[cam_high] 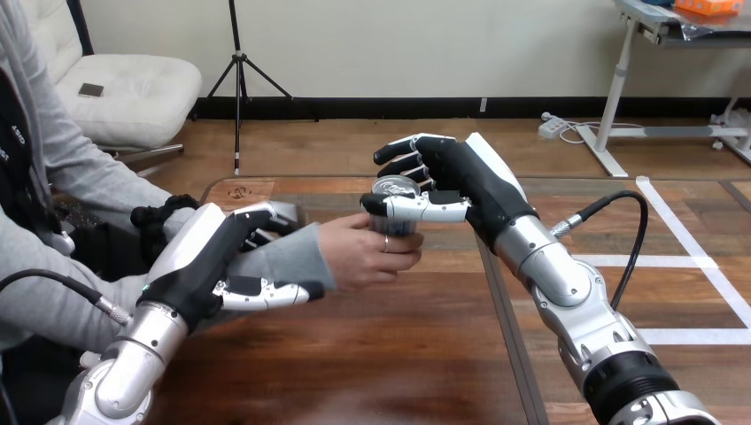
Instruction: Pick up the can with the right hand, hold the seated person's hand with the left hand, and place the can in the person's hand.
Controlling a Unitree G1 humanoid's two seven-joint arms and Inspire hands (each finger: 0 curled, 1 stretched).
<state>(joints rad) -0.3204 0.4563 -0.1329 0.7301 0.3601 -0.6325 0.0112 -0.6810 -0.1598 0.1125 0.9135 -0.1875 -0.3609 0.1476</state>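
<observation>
A silver can [394, 193] stands upright in the person's hand [367, 252], whose fingers wrap its lower part above the table's middle. My right hand [460, 181] is at the can's right side. Its fingers [403, 158] reach straight out past the can's far side, and its thumb [416, 209] lies across the can's near side. My left hand [221, 257] is open around the person's grey-sleeved wrist [288, 258] just behind the cuff. Its fingers are spread behind the sleeve and its thumb sits underneath.
The wooden table [398, 354] has a seam running front to back under my right forearm [567, 292]. The person sits at the left, with their other arm low beside my left forearm [133, 354].
</observation>
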